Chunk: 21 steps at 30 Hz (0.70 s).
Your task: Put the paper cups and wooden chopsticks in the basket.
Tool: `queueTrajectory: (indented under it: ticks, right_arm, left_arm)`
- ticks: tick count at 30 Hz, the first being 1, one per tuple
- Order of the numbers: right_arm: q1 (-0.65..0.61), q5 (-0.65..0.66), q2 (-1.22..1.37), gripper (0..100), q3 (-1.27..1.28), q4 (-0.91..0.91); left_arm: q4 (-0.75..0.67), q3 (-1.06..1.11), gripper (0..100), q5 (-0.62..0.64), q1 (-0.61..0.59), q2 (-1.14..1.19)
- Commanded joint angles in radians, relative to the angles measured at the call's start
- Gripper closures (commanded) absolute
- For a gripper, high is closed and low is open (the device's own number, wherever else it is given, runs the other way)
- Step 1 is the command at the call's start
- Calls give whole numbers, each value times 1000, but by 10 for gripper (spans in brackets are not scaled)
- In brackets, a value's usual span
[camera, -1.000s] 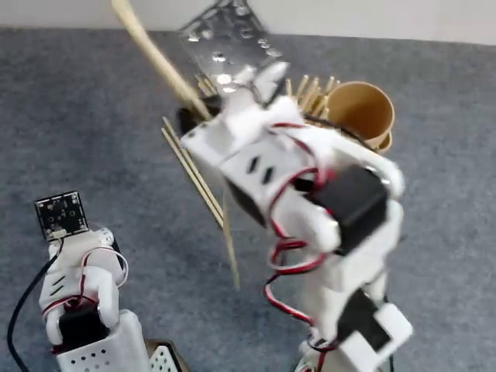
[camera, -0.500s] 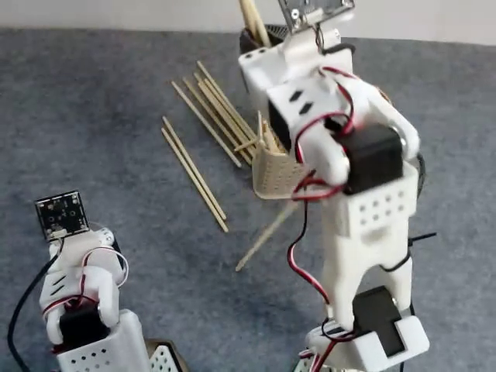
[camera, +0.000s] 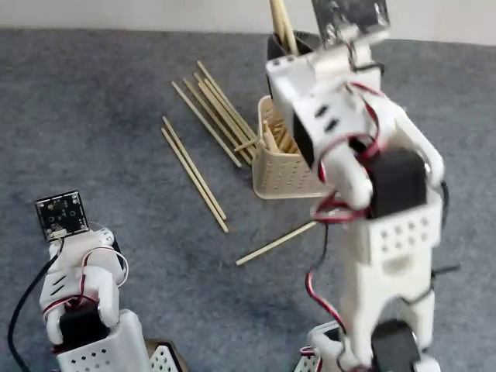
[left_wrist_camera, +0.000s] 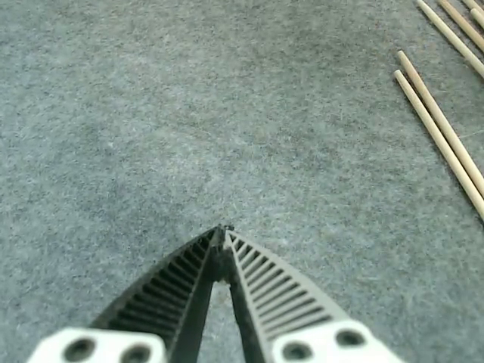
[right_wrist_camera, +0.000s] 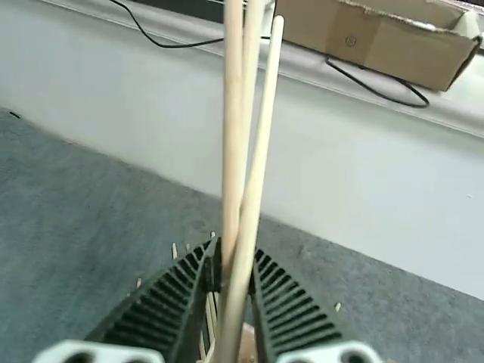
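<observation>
My right gripper is raised above the far side of the beige basket, shut on a few wooden chopsticks that stand upright between its fingers. Several more chopsticks lean inside the basket. Loose ones lie on the grey carpet: a bundle left of the basket, a pair further left, and a single one in front of it. My left gripper sits low over bare carpet at the near left, shut on nothing, with the pair lying off to its side.
The right arm's white body covers the basket's right side and the floor behind it. A pale wall borders the far edge of the carpet. A cardboard box and a cable rest on the ledge above it.
The right arm has swung up and to the right with its chopsticks, uncovering the basket. The single chopstick in front of the basket now lies flatter. The left arm has kept still.
</observation>
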Motion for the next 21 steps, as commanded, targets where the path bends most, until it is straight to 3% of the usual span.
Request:
queueTrajectory:
  ticks: [1, 9, 21]
  right_arm:
    - [-4, -5, -157, 992, 225, -114]
    - [2, 58, -309, 992, 831, -722]
    - [77, 57, -309, 992, 1213, -1296]
  left_arm:
    - [-20, -2, 995, -11, -8, -8]
    - [-20, -2, 995, -11, -8, -8]
    - [-20, -2, 995, -11, -8, -8]
